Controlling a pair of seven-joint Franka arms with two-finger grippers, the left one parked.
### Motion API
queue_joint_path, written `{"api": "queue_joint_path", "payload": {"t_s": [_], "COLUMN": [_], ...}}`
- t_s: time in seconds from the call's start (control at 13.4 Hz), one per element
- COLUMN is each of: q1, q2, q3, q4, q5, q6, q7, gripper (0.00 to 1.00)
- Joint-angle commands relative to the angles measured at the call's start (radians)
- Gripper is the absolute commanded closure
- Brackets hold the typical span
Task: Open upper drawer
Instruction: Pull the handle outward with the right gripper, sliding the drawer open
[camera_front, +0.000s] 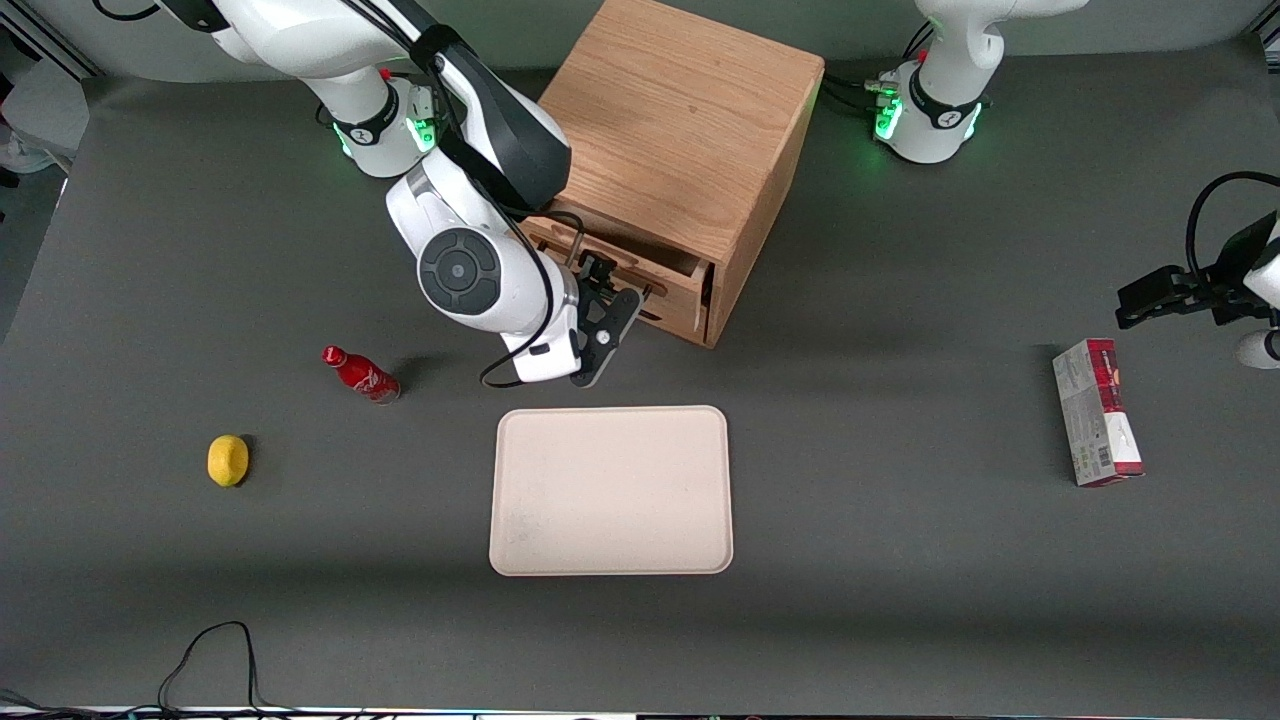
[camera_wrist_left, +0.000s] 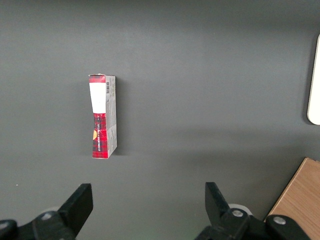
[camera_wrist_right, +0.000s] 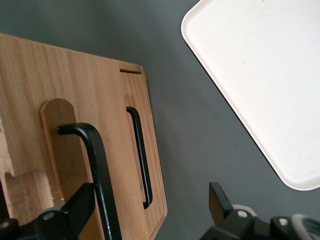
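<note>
Table with a dark grey top carries everything here. Largest on it is the oak cabinet, farther from the front camera than the beige tray. The cabinet has 2 drawers in its front face. The upper drawer stands pulled out a little from the cabinet, with a dark gap showing above its front panel. In the right wrist view its black bar handle sits between the 2 fingers, close against 1 finger. The gripper is spread wide and grasps nothing; it hangs in front of the upper drawer, well above the table. The lower drawer shows its own black handle. A red and grey carton lies toward the parked arm's end. Toward the working arm's end lie a small red bottle and, nearer the front camera, a yellow lemon.
</note>
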Motion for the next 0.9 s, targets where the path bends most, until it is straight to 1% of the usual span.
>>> {"api": "queue_joint_path", "payload": {"t_s": [0.0, 0.15, 0.22, 0.82], "q1": [0.003, 0.008, 0.008, 0.000], "q2": [0.019, 0.025, 0.031, 0.036], "q3": [-0.001, -0.001, -0.001, -0.018], "q4": [0.013, 0.011, 0.013, 0.017], "q5": [-0.005, -0.050, -0.061, -0.079], "q6": [-0.002, -0.001, -0.001, 0.008], "q7": [-0.025, -0.023, -0.023, -0.023], "gripper": [0.00, 0.00, 0.00, 0.00]}}
